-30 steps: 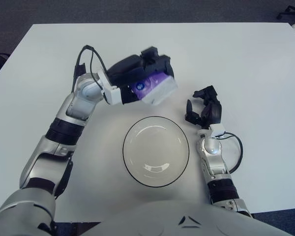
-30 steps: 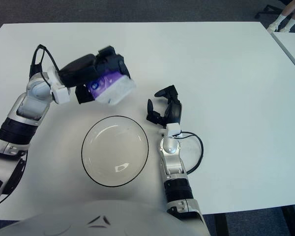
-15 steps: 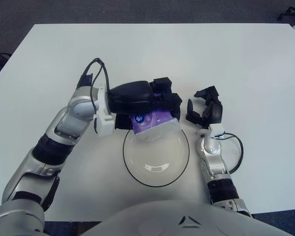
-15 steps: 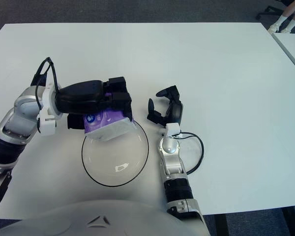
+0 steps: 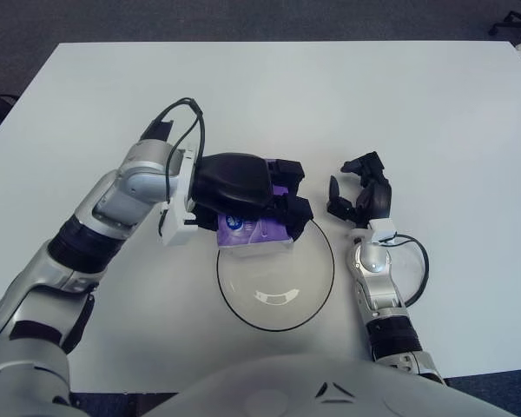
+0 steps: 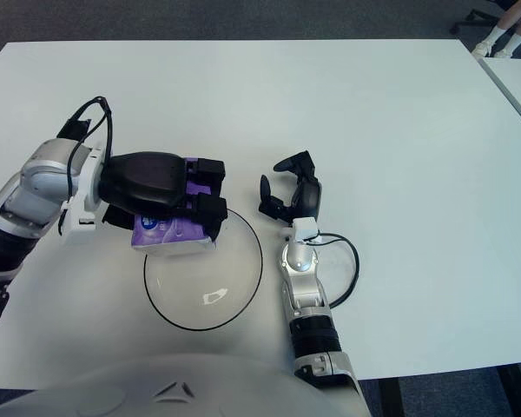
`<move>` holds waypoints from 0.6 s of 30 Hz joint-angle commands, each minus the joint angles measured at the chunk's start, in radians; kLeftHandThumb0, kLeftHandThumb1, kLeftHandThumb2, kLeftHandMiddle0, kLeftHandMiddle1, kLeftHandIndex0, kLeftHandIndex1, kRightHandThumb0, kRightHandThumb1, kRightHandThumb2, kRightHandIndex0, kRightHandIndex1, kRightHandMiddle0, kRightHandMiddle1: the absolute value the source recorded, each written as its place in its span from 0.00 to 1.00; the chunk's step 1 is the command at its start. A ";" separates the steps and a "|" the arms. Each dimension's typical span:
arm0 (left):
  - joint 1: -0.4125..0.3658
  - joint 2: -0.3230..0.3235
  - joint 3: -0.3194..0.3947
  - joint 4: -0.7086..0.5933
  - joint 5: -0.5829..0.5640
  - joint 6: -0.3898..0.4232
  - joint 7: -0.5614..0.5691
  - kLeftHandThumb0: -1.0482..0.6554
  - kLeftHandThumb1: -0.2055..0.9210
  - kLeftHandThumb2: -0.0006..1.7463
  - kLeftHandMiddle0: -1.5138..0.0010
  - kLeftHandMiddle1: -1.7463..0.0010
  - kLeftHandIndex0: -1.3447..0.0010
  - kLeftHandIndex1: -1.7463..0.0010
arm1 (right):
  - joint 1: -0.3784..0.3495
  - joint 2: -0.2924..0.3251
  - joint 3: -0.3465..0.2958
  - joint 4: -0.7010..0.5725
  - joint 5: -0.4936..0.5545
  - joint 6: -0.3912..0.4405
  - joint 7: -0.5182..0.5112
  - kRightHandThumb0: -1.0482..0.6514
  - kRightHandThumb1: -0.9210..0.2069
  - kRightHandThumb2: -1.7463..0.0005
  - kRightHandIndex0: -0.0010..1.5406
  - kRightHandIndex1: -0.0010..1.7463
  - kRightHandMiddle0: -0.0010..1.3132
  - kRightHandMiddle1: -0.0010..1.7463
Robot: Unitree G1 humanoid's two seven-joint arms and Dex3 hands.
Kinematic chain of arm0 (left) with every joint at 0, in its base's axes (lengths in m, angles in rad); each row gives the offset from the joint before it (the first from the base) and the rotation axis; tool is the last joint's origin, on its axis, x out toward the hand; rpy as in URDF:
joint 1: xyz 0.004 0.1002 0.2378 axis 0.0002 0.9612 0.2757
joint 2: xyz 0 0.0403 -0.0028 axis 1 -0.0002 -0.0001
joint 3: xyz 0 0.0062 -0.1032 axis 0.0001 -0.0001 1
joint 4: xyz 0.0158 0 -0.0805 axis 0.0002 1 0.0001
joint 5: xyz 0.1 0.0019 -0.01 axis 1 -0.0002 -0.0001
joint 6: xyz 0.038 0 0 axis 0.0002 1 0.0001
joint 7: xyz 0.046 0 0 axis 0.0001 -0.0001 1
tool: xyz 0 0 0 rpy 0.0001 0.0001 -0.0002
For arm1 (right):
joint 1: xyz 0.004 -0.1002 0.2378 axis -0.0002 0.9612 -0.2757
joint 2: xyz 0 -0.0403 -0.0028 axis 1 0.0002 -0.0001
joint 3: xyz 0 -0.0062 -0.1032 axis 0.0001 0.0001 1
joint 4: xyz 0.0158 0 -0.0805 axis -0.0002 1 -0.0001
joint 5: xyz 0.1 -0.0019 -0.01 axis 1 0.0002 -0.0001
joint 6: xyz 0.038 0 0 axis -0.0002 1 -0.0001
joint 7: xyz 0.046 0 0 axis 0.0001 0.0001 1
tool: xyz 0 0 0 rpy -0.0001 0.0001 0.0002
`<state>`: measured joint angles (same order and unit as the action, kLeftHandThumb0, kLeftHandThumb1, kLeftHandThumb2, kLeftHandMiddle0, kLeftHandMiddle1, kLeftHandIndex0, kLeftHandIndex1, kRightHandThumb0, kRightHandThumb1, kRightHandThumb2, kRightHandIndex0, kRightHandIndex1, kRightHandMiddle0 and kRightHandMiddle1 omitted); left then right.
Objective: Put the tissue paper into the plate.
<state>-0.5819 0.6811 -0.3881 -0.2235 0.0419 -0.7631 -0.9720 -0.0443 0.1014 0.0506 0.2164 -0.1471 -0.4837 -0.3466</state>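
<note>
While your left hand (image 5: 247, 193) has the tissue pack (image 5: 253, 232) clamped between its fingers, the pack hangs over the far-left rim of the plate (image 5: 321, 282), not yet down in it. From the pictures, I can't tell whether the pack's lower edge is touching the rim or just above it, so treat it as airborne.

To finish this step well, carry the pack a little toward you and to the right, so it sits over the middle of the plate rather than its edge. Lower it until the bottom rests on the plate's floor, then let the fingers go. Releasing where it is now risks the pack catching the rim and tipping out onto the table (image 5: 434, 113), or nudging the plate sideways. The plate looks light and clear, so it will likely slide if pushed; come straight down, not at a slant.

Keep the pack flat as you lower it. It looks soft, so a gentle release is enough, and no pressing is needed. Lift the hand straight up afterwards so the fingers do not drag the pack back out.

Your right hand (image 5: 361, 195) shows just right of the plate, fingers loosely spread and holding nothing. Leave it there; it is clear of the path.
</note>
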 commanded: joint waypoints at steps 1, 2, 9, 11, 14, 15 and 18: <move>0.015 0.008 -0.015 -0.020 -0.016 -0.020 -0.006 0.61 0.13 0.99 0.48 0.00 0.43 0.01 | 0.095 -0.019 -0.012 0.122 -0.017 -0.003 0.005 0.61 0.47 0.36 0.44 0.78 0.33 1.00; 0.029 0.003 -0.013 -0.027 -0.013 -0.015 0.004 0.61 0.13 1.00 0.48 0.00 0.43 0.01 | 0.096 -0.021 -0.012 0.122 -0.016 -0.003 0.007 0.61 0.47 0.36 0.44 0.78 0.33 1.00; 0.109 -0.047 0.042 -0.066 0.027 0.059 0.105 0.61 0.06 1.00 0.37 0.00 0.38 0.13 | 0.098 -0.025 -0.012 0.119 -0.012 -0.005 0.023 0.61 0.47 0.36 0.45 0.78 0.33 1.00; 0.124 -0.053 0.050 -0.080 0.030 0.095 0.118 0.61 0.07 1.00 0.37 0.00 0.40 0.12 | 0.098 -0.025 -0.014 0.119 -0.011 -0.005 0.025 0.61 0.47 0.36 0.45 0.78 0.33 1.00; 0.132 -0.064 0.054 -0.087 0.003 0.147 0.127 0.61 0.12 0.98 0.39 0.00 0.47 0.09 | 0.097 -0.025 -0.016 0.121 -0.010 -0.003 0.026 0.61 0.47 0.37 0.45 0.78 0.32 1.00; 0.113 -0.065 0.054 -0.052 -0.026 0.145 0.115 0.61 0.15 0.96 0.42 0.00 0.47 0.07 | 0.097 -0.024 -0.017 0.122 -0.009 -0.003 0.026 0.61 0.47 0.37 0.45 0.78 0.32 1.00; 0.061 -0.049 0.050 0.056 -0.096 0.104 0.058 0.52 0.36 0.84 0.53 0.00 0.62 0.03 | 0.097 -0.021 -0.018 0.124 -0.009 -0.004 0.024 0.61 0.47 0.37 0.46 0.77 0.33 1.00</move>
<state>-0.4729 0.6141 -0.3525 -0.2487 0.0048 -0.6375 -0.8727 -0.0444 0.1003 0.0468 0.2187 -0.1382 -0.4860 -0.3230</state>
